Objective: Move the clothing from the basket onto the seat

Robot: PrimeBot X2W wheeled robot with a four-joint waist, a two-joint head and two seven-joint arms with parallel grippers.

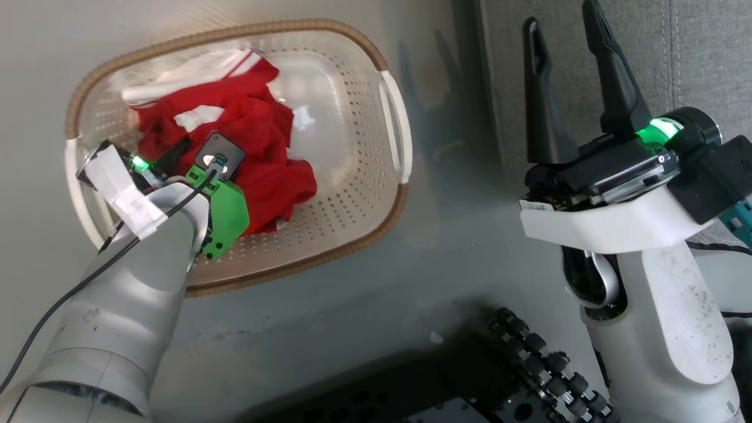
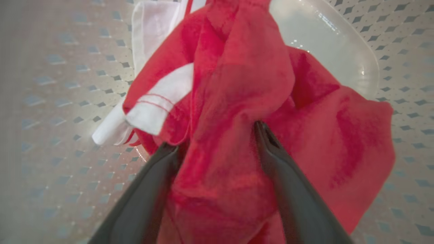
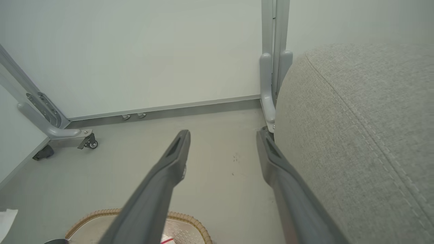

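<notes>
Left wrist view: left tool (image 2: 214,135) spread astride clothing (image 2: 244,74) fold, left end of basket (image 2: 67,84). Likely soft, light, limp; pinch bunched fold. Right tool (image 1: 561,14) spread, empty.

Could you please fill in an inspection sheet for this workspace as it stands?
Surface: grey floor, with the basket standing on it.
Job's things: red clothing crumpled inside the basket; grey seat to its right.
Clutter: small white scrap on the floor.
Grippers: left gripper open, fingers astride a fold of clothing; right gripper open, beside the seat.
Cables: black cable along the left arm.
Surroundings: white wall panels on a wheeled frame.
</notes>
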